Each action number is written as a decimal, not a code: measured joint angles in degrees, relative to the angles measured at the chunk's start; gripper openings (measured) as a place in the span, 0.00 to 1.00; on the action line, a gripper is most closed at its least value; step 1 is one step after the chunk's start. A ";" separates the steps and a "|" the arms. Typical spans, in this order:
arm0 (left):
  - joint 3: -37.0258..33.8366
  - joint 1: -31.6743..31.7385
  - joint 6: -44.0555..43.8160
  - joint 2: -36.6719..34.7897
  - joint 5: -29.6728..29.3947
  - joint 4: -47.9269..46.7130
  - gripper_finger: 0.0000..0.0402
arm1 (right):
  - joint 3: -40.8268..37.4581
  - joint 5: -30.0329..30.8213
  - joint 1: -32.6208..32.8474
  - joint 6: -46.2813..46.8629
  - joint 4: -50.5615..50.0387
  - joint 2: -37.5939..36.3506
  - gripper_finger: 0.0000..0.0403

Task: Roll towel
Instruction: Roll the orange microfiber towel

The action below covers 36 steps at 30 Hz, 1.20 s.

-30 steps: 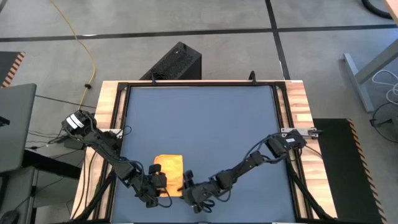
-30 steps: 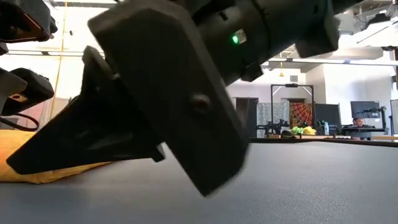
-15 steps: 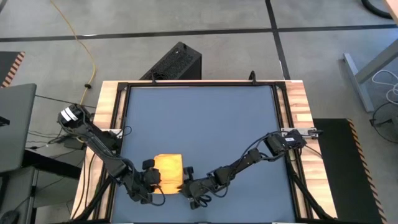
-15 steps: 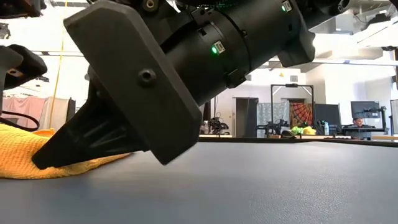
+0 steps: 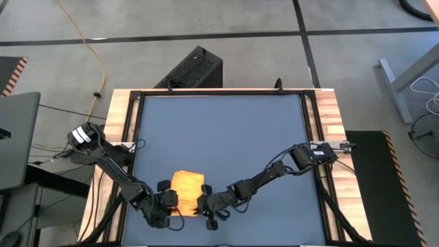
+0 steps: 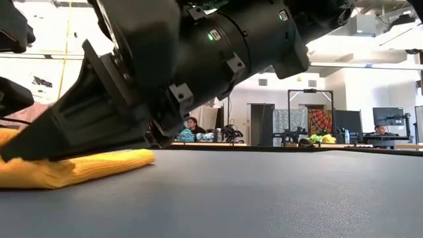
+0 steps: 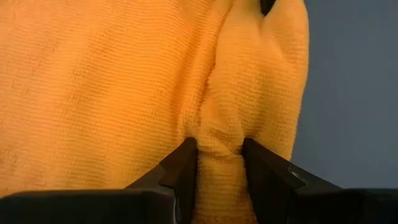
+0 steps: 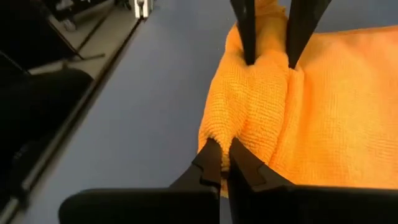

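Both grippers have closed in on the towel [image 5: 187, 190] since a second ago, when they sat at its near edge, and the cloth has kept nearly the same folded rectangular outline. It lies on the blue-grey table [image 5: 226, 130] at about 7 o'clock from the table's centre, close to the near edge. At the towel's 9 o'clock side, the left gripper [image 5: 169, 200] pinches a raised ridge of fabric; the left wrist view shows its two dark fingers [image 7: 184, 163] clamped on that ridge. At the towel's 3 o'clock side, the right gripper [image 5: 204, 203] nips the opposite end of the same fold, its tips nearly together with cloth between them in the right wrist view. From table height, the right gripper's housing looms over the yellow-orange fold, and people sit at desks in the room behind.
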 joint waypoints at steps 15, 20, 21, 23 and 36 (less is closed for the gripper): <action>-0.16 -0.68 -4.38 -0.05 16.34 8.96 0.28 | 0.13 -1.20 1.95 12.21 -2.20 0.00 0.06; -0.16 -0.71 -0.23 -0.47 16.82 8.68 0.28 | 0.13 -1.20 2.34 12.77 -2.46 0.00 0.06; -0.16 -0.72 -0.23 -0.69 16.82 8.00 0.28 | 0.13 -1.20 2.27 12.77 -2.46 -0.02 0.06; -0.16 -0.77 -0.23 -1.51 16.89 6.42 0.28 | 0.13 -1.24 2.24 12.80 -2.49 -0.02 0.06; -0.27 -5.39 0.21 -12.24 7.64 -1.33 0.28 | 0.00 -2.13 1.50 14.28 -2.70 -0.07 0.06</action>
